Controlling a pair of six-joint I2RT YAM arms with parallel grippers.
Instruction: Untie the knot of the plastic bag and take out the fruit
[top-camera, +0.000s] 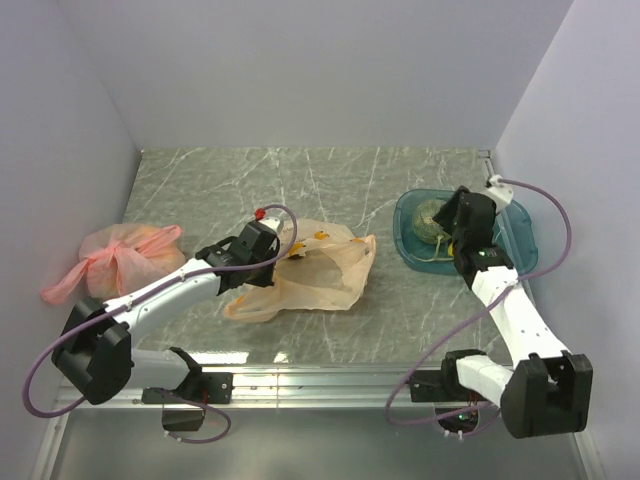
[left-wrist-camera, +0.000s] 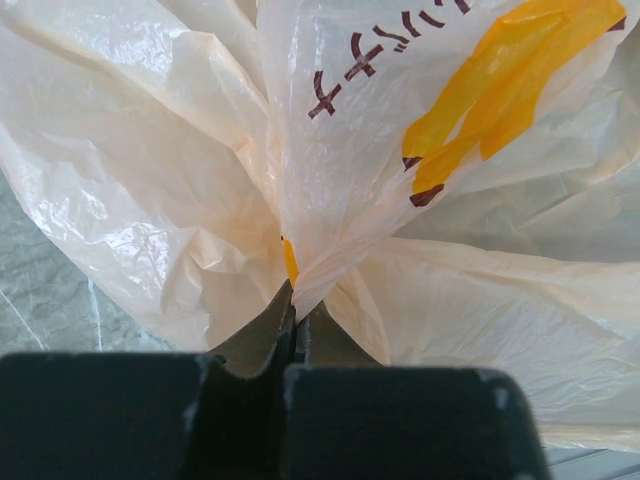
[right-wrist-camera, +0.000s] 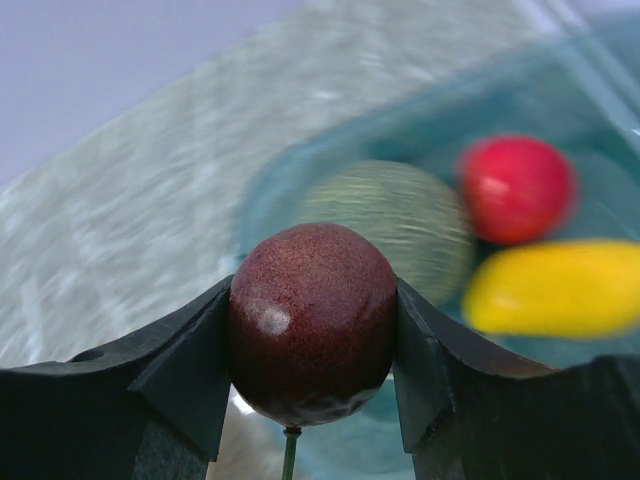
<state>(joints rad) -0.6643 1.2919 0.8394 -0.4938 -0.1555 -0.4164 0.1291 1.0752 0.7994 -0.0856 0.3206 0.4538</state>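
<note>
The pale beige-orange plastic bag (top-camera: 315, 270) lies limp on the table's middle. My left gripper (top-camera: 268, 250) is shut on a fold of the bag (left-wrist-camera: 300, 200) at its left side; no knot shows. My right gripper (top-camera: 447, 215) hovers over the teal bowl (top-camera: 520, 240) and is shut on a small dark purple fruit (right-wrist-camera: 312, 320). In the bowl lie the grey-green netted melon (right-wrist-camera: 395, 225), the red round fruit (right-wrist-camera: 515, 188) and the yellow elongated fruit (right-wrist-camera: 555, 288). The melon also shows in the top view (top-camera: 430, 215).
A pink plastic bag (top-camera: 115, 258), knotted, lies at the far left of the grey marbled table (top-camera: 300, 175). White walls close in the left, back and right. A metal rail (top-camera: 320, 380) runs along the near edge.
</note>
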